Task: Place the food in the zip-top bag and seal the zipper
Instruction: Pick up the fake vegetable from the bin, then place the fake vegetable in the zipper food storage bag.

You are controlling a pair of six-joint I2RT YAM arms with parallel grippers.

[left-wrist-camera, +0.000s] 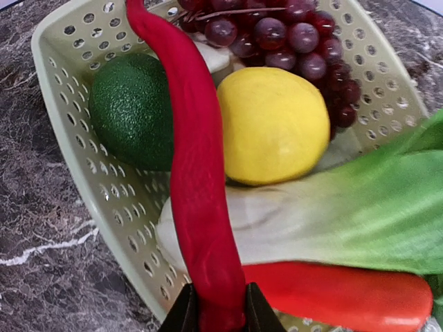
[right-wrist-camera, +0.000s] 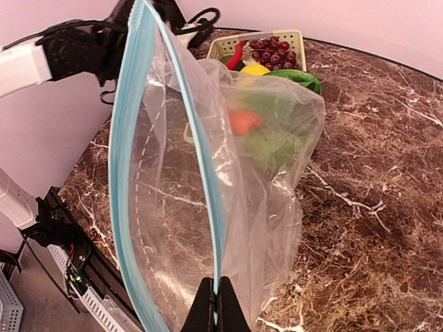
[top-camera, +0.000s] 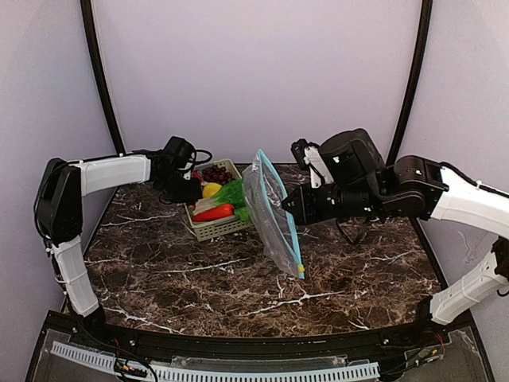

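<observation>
The long red chilli point(left-wrist-camera: 194, 173) is in the basket point(left-wrist-camera: 90, 187), at ten o'clock of the bag point(top-camera: 274, 219) in the overhead view. Your left pincer point(left-wrist-camera: 221, 315) pinches its near end, so you look to be on the first pick, with no food in the bag yet. Your right pincer point(right-wrist-camera: 216, 308), pressed together on the blue strip point(right-wrist-camera: 128, 138), holds the bag upright over the desk point(top-camera: 199, 278), mouth gaping. Next, I judge, lift the chilli clear and carry it toward three o'clock, round to that mouth.
</observation>
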